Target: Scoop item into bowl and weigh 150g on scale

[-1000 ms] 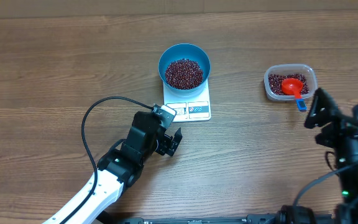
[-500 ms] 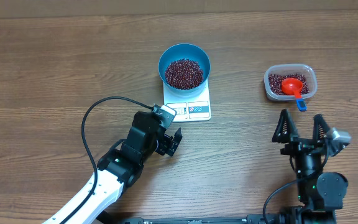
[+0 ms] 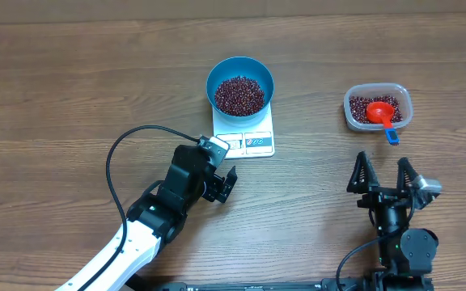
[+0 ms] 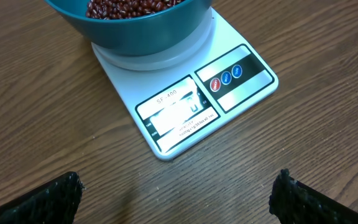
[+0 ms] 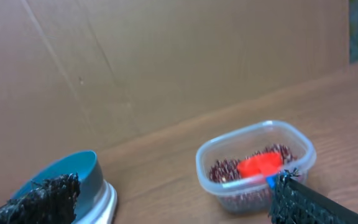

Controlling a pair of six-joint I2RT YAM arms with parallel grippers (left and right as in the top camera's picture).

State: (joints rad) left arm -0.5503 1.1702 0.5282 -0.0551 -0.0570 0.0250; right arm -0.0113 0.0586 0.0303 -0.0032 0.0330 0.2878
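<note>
The wooden desk [image 3: 71,81] carries a white scale [image 3: 247,134] toward twelve o'clock, and a clear container [image 3: 351,113] at two o'clock.

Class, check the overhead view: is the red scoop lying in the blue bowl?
No, the red scoop lies in the clear container, while the blue bowl holds only beans.

One bowl [image 3: 215,83], one scale [image 3: 245,143], one container [image 3: 405,95], one scoop [image 3: 380,111], and two heaps of beans [image 3: 239,94], seemingly hundreds.
</note>
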